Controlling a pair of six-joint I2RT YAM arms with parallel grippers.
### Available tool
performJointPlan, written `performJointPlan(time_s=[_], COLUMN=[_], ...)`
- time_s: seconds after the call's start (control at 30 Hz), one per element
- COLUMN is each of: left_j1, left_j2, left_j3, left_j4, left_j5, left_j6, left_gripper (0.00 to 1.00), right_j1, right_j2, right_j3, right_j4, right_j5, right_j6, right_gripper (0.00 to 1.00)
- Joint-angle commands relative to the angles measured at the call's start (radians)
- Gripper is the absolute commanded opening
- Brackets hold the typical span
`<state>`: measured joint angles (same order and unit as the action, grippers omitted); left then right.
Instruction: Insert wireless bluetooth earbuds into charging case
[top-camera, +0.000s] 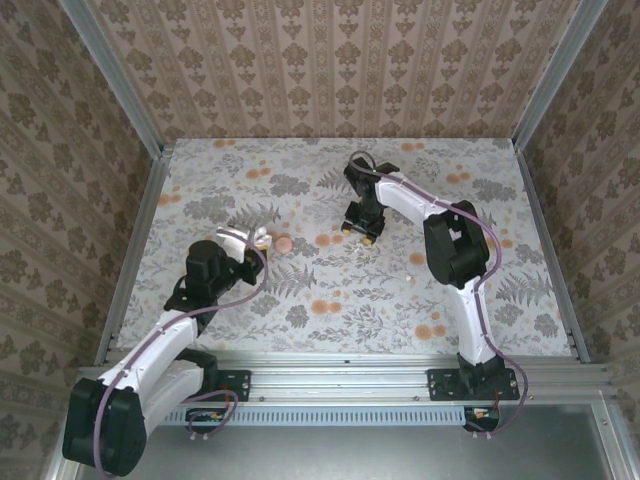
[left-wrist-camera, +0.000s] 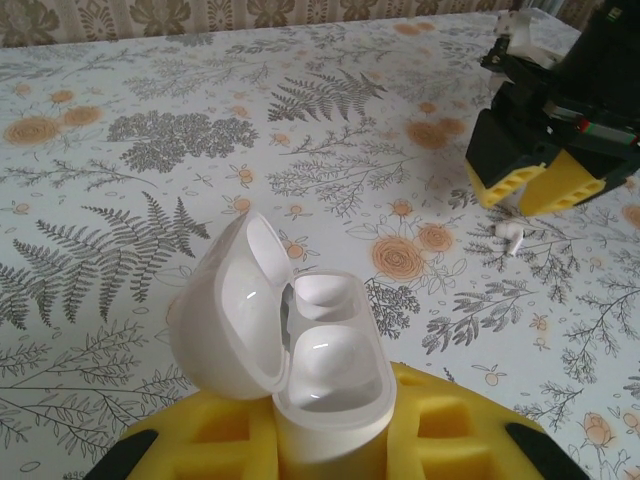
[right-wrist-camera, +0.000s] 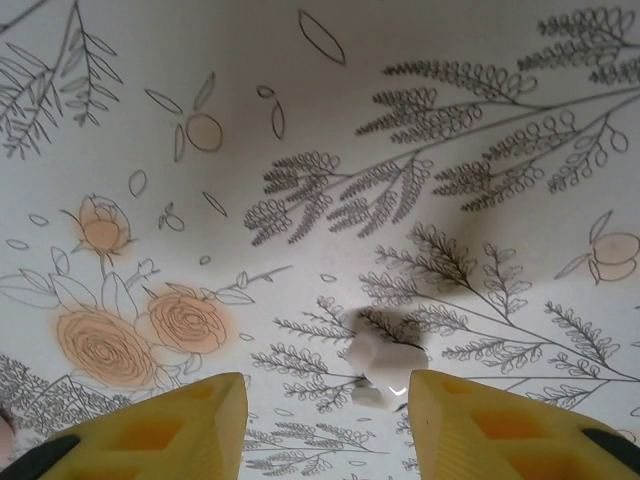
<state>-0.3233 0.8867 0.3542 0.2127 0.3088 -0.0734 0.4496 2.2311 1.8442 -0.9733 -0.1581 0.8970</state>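
The white charging case (left-wrist-camera: 320, 370) stands upright with its lid swung open to the left. My left gripper (left-wrist-camera: 335, 432) is shut on its lower body, with a yellow finger on either side. From above, the case (top-camera: 258, 238) sits at the tip of the left gripper (top-camera: 250, 242), left of centre. One tiny white earbud (right-wrist-camera: 385, 360) lies on the floral tabletop between the yellow fingers of my right gripper (right-wrist-camera: 325, 400). It is close against the right finger (right-wrist-camera: 480, 420) and well clear of the left one. The right gripper (top-camera: 362, 230) is low over the table and open. The same earbud (left-wrist-camera: 511, 237) shows under the right gripper (left-wrist-camera: 545, 185).
A round pinkish-orange disc (top-camera: 284, 243) lies just right of the left gripper. A small pale speck (top-camera: 417, 258) sits right of centre, too small to identify. Patterned walls on aluminium posts (top-camera: 150, 190) enclose the table on three sides.
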Motion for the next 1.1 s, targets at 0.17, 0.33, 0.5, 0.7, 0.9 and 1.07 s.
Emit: performJointPlan(time_s=[0.17,0.33,0.5,0.7,0.9,1.07], left_j1=[0.034,0.05,0.057,0.059,0.064,0.07], left_j2=[-0.002,0.001,0.001,0.0,0.002,0.011], left_j3=[0.022,0.017,0.007,0.009,0.011,0.014], left_j4=[0.03,0.046,0.045,0.039,0.034,0.036], left_j5=[0.031,0.042,0.044,0.042,0.041,0.045], left_j6=[0.004,-0.014,-0.024,-0.024,-0.023,-0.026], left_gripper=[0.1,0.1,0.1,0.1,0.1,0.1], right_j1=[-0.006,-0.006,-0.006,-0.006,-0.008,-0.008], right_j2=[0.047,0.051,0.067,0.087,0.104,0.112], right_j3=[0.082,0.072,0.077,0.079,0.081,0.077], right_j4=[-0.135,-0.153,-0.162,-0.16,-0.153,-0.149], right_j5=[0.043,0.041,0.021,0.011,-0.001,-0.004], right_j6=[0.012,0.01,0.003,-0.002,-0.008,-0.011], right_gripper=[0.46,0.45,0.42,0.41,0.37,0.32])
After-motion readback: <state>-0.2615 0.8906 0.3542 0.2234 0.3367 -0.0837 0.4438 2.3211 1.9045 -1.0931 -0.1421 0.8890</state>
